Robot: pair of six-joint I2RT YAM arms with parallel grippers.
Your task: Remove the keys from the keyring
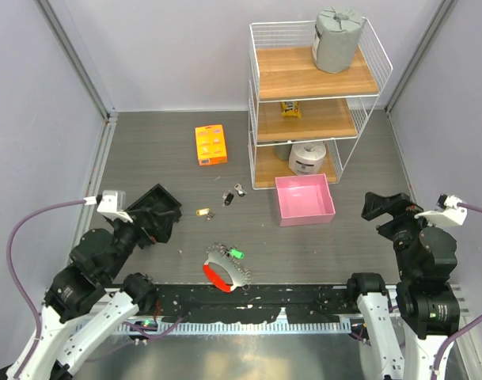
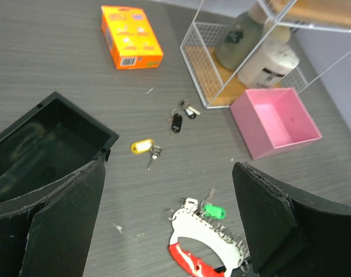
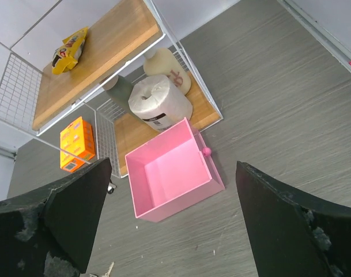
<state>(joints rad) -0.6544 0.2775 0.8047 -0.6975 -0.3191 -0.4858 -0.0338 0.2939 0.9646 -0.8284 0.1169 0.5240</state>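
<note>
The keyring (image 1: 224, 269), a white crescent with a red handle and small metal loops along its outer edge, lies at the table's near middle. A green-tagged key (image 1: 237, 254) and other small keys hang on it. In the left wrist view the keyring (image 2: 205, 245) lies low between my fingers, with the green tag (image 2: 212, 212) on top. Loose keys lie farther back: a yellow-tagged one (image 2: 142, 146), a dark-headed one (image 2: 176, 122) and a silvery one (image 2: 189, 111). My left gripper (image 2: 169, 184) is open and empty above the table, left of the ring (image 1: 155, 215). My right gripper (image 1: 385, 206) is open and empty, far right.
An orange box (image 1: 210, 145) lies at the back left. An open pink box (image 1: 304, 199) sits in front of a white wire shelf (image 1: 313, 95) holding rolls and bottles. A black open bin (image 2: 45, 141) is beside my left finger. Grey walls close in the sides.
</note>
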